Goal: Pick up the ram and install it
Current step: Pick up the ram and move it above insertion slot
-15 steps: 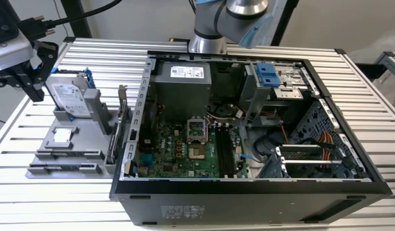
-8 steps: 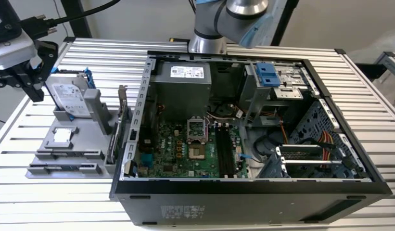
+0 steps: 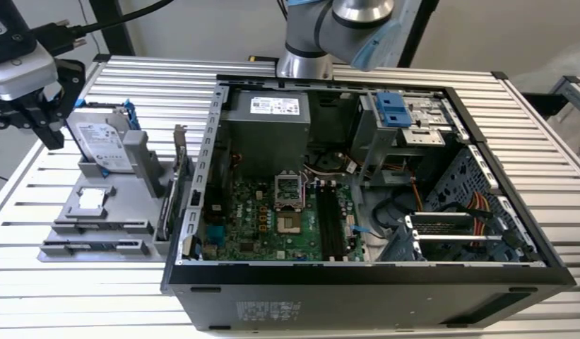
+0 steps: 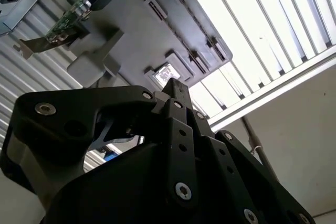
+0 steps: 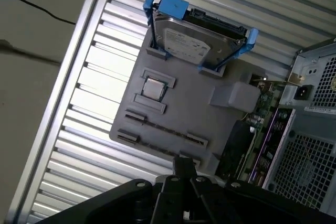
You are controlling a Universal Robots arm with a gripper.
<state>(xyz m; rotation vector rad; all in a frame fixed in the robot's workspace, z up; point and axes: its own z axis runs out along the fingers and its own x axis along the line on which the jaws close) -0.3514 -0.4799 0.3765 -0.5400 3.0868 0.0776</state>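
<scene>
At the exterior view's left the tool (image 3: 44, 131) hangs pointing down just beside the hard drive (image 3: 101, 145); whether it is spread or pressed together cannot be told. The rams stand on edge in the grey holder (image 3: 120, 191) on the table (image 3: 83, 296), below and apart from the tool. The arm's base (image 3: 304, 60) stands behind the open computer case (image 3: 365, 289). Two rams, one hard drive, one expansion card (image 3: 176, 176)
</scene>
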